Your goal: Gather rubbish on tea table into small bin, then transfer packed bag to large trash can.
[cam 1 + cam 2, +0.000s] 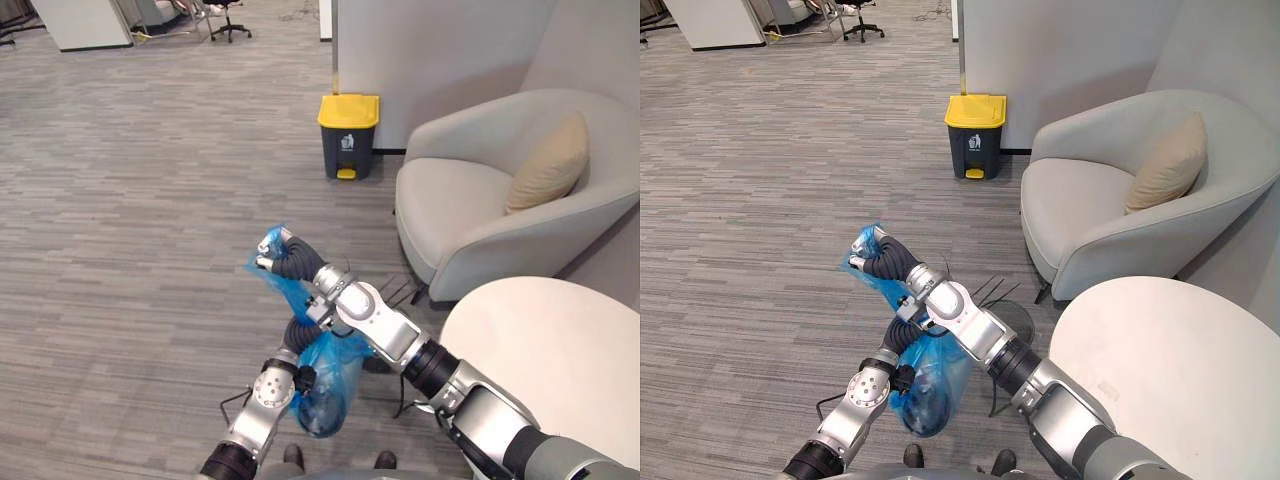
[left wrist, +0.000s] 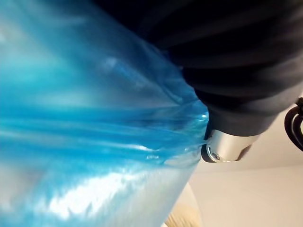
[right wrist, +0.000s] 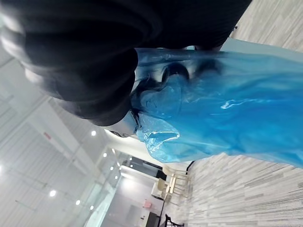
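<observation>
A blue plastic bag (image 1: 325, 388) hangs above the grey floor in front of me, between both hands. My right hand (image 1: 283, 256) is raised and curled round the bag's crumpled top, and blue film (image 3: 227, 104) bunches against it. My left hand (image 1: 299, 331) sits lower, against the bag's neck under the right forearm, and the bag's film (image 2: 71, 118) presses close to it. The large trash can (image 1: 348, 135), dark grey with a yellow lid, stands ahead by a white partition. The round white tea table (image 1: 560, 350) is at my right. A dark wire bin (image 1: 1002, 318) stands beside it.
A light grey armchair (image 1: 480, 200) with a beige cushion (image 1: 548, 165) stands right of the trash can. Grey carpet floor (image 1: 150, 200) stretches left and ahead. An office chair (image 1: 230, 20) and a white cabinet (image 1: 85, 22) stand far back.
</observation>
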Motion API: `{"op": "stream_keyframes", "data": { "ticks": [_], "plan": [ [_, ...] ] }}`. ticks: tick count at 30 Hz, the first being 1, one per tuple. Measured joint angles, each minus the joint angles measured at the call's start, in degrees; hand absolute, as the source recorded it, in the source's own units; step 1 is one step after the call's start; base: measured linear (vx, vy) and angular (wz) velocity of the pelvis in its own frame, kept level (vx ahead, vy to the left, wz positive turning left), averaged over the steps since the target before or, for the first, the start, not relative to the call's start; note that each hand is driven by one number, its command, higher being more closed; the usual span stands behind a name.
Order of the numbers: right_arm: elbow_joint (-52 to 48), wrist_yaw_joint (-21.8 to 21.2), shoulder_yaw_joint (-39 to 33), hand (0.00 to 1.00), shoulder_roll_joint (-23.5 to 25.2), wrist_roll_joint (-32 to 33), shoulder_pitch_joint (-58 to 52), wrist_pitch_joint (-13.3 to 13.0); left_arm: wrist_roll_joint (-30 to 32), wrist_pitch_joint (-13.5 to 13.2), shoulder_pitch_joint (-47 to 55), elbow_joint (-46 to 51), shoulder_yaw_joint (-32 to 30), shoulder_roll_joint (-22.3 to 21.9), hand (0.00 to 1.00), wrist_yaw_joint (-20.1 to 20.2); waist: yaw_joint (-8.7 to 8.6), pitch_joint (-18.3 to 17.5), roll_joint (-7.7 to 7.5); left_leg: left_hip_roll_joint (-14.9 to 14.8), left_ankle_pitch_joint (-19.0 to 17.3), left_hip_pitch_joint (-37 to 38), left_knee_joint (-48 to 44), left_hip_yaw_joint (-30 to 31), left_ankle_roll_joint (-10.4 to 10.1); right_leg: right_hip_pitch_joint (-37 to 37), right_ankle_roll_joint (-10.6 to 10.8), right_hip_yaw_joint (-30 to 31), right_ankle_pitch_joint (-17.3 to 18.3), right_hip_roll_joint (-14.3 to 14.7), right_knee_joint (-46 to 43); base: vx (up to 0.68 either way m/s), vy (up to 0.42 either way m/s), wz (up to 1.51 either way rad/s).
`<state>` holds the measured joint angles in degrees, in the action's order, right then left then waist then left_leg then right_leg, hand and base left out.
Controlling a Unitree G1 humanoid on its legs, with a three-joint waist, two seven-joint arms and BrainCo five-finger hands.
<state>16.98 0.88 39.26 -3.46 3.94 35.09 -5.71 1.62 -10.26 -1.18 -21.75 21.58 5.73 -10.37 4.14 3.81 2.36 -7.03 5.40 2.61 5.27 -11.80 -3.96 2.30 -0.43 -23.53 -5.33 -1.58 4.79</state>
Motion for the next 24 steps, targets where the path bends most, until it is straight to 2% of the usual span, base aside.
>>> {"op": "stream_keyframes", "data": {
  "ticks": [1,6,10,14,20,24],
  "plan": [
    [0.0,0.0,0.0,0.0,0.1,-0.1,0.0,-0.1,-0.1,0.0,0.0,0.3,0.0,0.0,1.0,-0.2,0.0,0.0,0.0,0.0,0.0,0.0,-0.1,0.1,0.0,0.0,-0.1,0.0,0.0,0.0,0.0,0.0,0.0,0.0],
    [-0.1,-0.4,0.0,0.0,0.5,-3.7,0.0,-0.7,-1.2,0.0,0.2,2.2,-2.7,-0.2,1.0,-1.2,-0.04,0.0,-0.31,-0.1,0.0,0.0,-0.2,0.6,0.0,0.4,-0.4,-0.5,0.3,0.2,0.0,0.02,0.023,0.05],
    [-3.7,-1.9,0.1,0.0,-1.2,-7.0,-2.9,-2.0,-1.6,0.0,2.3,6.2,-7.2,-0.5,1.0,-1.4,0.0,-0.2,-1.28,-0.3,0.1,0.0,-0.1,1.1,-0.1,0.5,-0.6,-0.9,0.7,0.4,-0.2,0.03,0.01,0.05],
    [-8.6,-3.6,0.1,0.0,-8.1,-11.4,-8.0,-3.6,-2.1,-0.2,5.4,8.6,-14.3,-0.6,1.0,-2.2,-0.05,-0.1,-1.87,-0.2,0.0,0.1,0.5,1.5,-0.1,0.7,0.1,-1.5,1.7,0.2,-0.7,0.02,0.022,0.07],
    [-16.5,-6.7,-1.0,0.0,-19.7,-13.8,-18.3,-6.3,-3.3,-0.2,10.4,10.6,-22.5,-0.7,1.0,-2.3,-0.01,-0.1,-2.07,0.1,0.0,0.1,0.6,1.7,-0.1,1.0,0.4,-1.7,2.0,-0.2,-0.8,0.04,0.029,0.03],
    [-16.9,-7.5,-4.7,0.0,-21.8,-13.5,-24.8,-7.2,-3.7,-0.2,13.1,10.6,-26.4,-0.7,1.0,-2.3,-0.04,-0.1,-2.05,0.2,-0.2,-0.1,0.6,1.7,-0.1,0.9,0.7,-1.7,2.5,-0.2,-0.8,0.04,0.019,0.02]
  ]
}}
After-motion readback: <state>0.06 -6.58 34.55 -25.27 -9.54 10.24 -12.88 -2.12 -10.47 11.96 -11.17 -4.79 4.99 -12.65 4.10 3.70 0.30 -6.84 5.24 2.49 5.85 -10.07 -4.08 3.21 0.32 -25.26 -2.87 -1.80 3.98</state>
